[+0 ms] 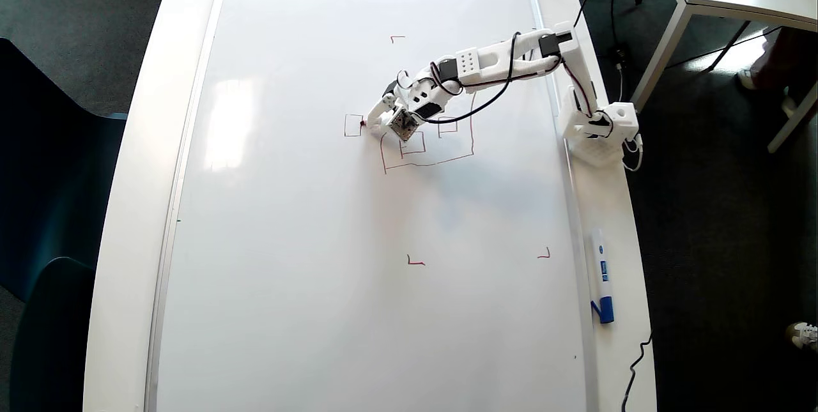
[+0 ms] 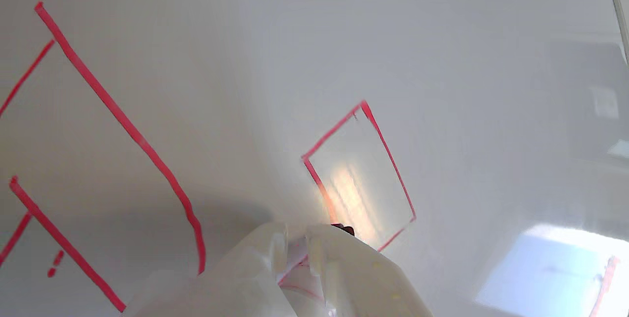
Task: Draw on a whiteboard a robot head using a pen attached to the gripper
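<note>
Nearest, the hand (image 2: 295, 243) is clamped, as far as I can make out, around the pen (image 2: 344, 230), its tip at the small outer square's edge, so closing that square looks next, the robot head (image 1: 428, 144) beyond on the whiteboard (image 1: 307, 259).

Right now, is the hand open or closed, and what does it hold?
Hand: closed on the pen, its red tip at the small outer square.

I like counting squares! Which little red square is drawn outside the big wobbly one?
The small red square left of the white plastic gripper in the overhead view. It sits alone outside the big wobbly red outline; the other little squares are inside it.
</note>
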`<action>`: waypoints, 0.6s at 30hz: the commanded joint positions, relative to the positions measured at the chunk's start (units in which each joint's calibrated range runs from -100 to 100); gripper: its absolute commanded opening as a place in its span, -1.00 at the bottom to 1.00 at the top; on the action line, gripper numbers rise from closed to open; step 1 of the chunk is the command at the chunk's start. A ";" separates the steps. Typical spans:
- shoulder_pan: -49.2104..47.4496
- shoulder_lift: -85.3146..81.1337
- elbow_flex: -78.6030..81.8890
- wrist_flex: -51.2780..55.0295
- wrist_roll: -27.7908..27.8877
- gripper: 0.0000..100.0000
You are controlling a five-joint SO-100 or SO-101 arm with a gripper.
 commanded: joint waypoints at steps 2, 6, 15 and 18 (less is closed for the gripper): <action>-1.49 -1.69 -1.65 -1.93 0.16 -0.99; -1.86 -1.69 -1.65 -2.02 0.16 -0.99; -1.49 -4.80 -4.11 -1.24 0.06 -0.99; -1.49 -8.74 -3.83 -1.15 0.16 -0.99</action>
